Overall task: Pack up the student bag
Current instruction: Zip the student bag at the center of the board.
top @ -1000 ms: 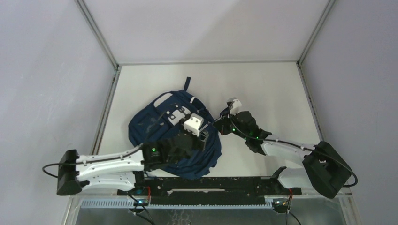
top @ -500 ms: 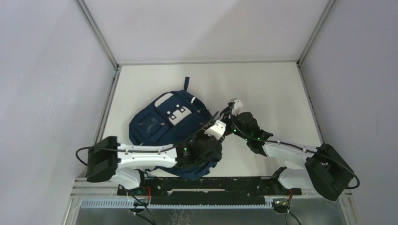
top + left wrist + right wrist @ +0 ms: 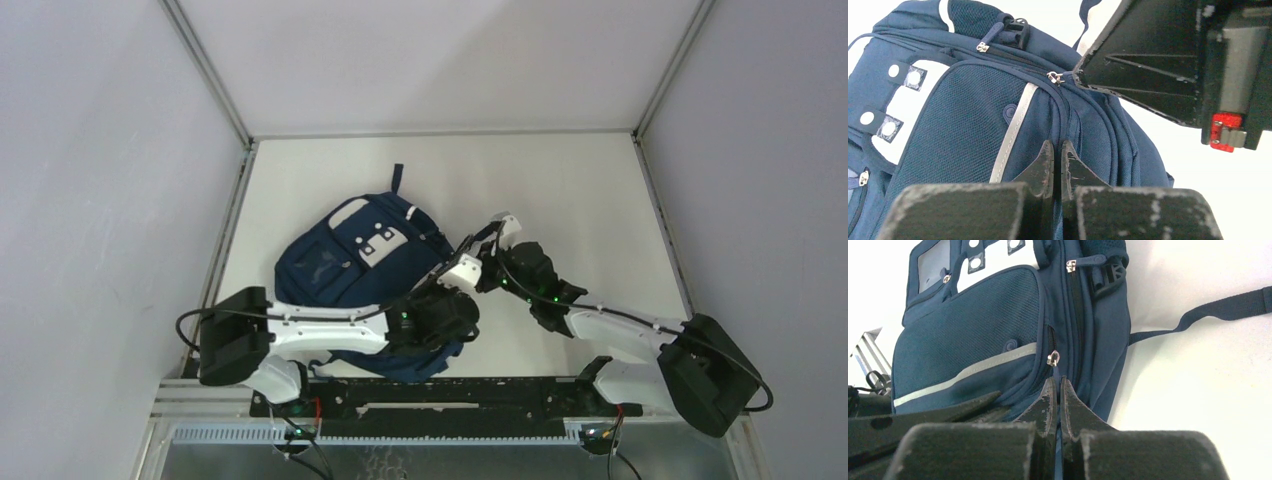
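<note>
Navy-blue fabric fills both wrist views. The student bag (image 3: 335, 262) lies front-up on the white table (image 3: 570, 180), left of centre in the top view, with its top end toward the upper edge of the frame. Both arms meet at the bag's right-hand edge. The left gripper (image 3: 1057, 162) has its fingers pressed together, tips against the side fabric; whether any cloth is pinched I cannot tell. The right gripper (image 3: 1057, 397) is closed too, just under a silver zipper pull (image 3: 1052, 358), and a sliver of blue cloth shows between its fingers — it nips the pull's cloth tab. A grey stripe (image 3: 968, 371) crosses the mesh pocket, ending beside that pull.
</note>
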`<state>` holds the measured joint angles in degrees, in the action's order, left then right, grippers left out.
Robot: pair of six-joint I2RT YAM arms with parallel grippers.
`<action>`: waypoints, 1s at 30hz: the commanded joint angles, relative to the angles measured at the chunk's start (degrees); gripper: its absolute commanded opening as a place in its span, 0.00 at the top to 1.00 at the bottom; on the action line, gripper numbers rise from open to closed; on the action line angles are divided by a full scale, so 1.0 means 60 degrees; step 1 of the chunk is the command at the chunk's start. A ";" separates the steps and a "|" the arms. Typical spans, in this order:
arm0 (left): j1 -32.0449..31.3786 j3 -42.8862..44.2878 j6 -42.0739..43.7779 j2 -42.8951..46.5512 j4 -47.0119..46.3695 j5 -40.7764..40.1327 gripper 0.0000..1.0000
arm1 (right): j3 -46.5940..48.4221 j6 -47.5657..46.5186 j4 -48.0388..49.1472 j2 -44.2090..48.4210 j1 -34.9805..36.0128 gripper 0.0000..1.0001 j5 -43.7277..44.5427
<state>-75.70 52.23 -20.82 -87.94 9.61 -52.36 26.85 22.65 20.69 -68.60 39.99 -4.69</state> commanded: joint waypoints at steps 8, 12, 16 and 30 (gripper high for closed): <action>0.0385 -0.2964 0.2140 0.4192 -0.2506 0.6401 1.00 | -0.0203 -0.0238 -0.1789 0.2147 0.0433 1.00 0.0508; 0.0407 -0.3791 0.2264 0.5286 -0.3183 0.8108 1.00 | -0.0253 -0.0275 -0.2428 0.3082 0.0320 1.00 0.0357; 0.0408 -0.4046 0.2119 0.5760 -0.2965 0.9317 1.00 | -0.0238 -0.0427 -0.2920 0.3408 0.0461 1.00 0.0061; 0.0408 -0.4649 0.1573 0.7484 -0.2276 0.8625 1.00 | -0.0504 -0.0334 -0.1887 0.1699 0.0484 1.00 0.0400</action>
<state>-72.12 25.04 -8.69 -48.88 -3.40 -5.04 25.02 22.52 7.64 -56.07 44.77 -8.93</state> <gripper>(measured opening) 0.026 0.007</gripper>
